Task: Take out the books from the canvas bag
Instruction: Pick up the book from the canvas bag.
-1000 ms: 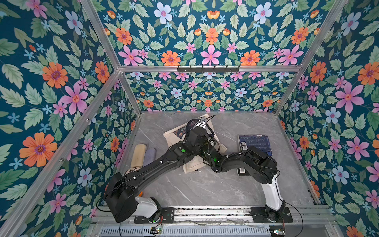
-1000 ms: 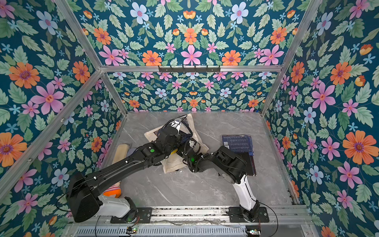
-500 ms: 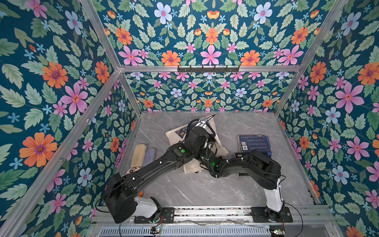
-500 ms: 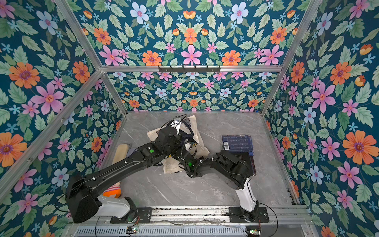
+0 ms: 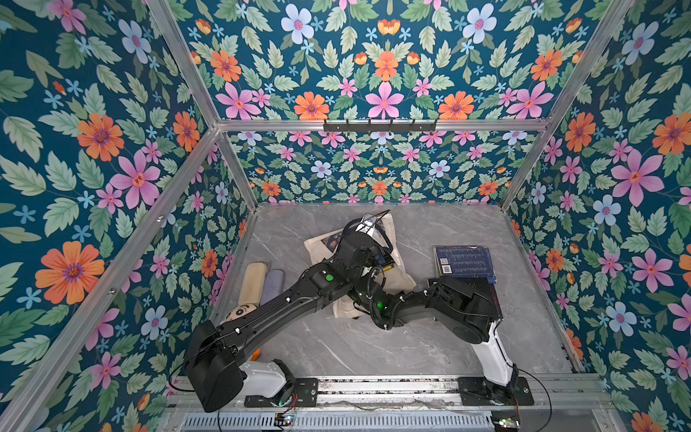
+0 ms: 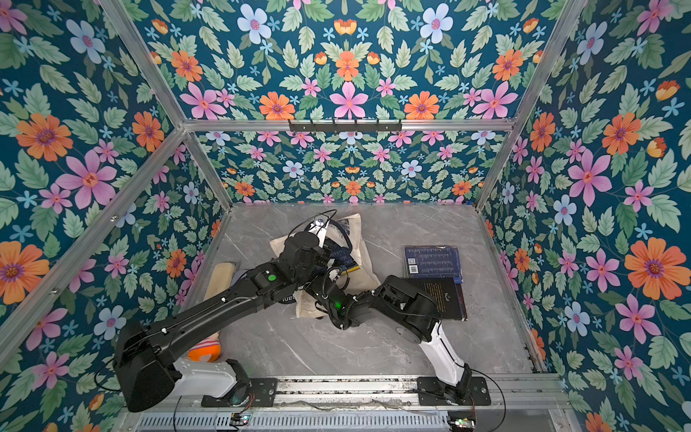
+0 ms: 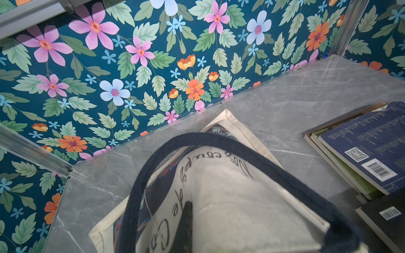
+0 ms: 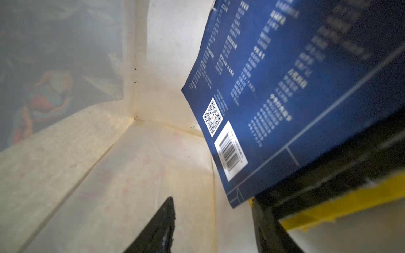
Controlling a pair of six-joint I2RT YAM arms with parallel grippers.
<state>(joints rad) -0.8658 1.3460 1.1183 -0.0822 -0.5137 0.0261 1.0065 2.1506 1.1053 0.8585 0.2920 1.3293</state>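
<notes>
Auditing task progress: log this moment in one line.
left tool: shut on canvas bag | right tool: open inside bag, beside blue book | book stack: outside bag

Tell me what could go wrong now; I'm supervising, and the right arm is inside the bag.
1. The right gripper stands open at only a corner of the blue book; a pinch there may slip or bend the cover.
2. The left gripper holds a fold of the canvas bag; if it slips, the mouth may collapse.
</notes>
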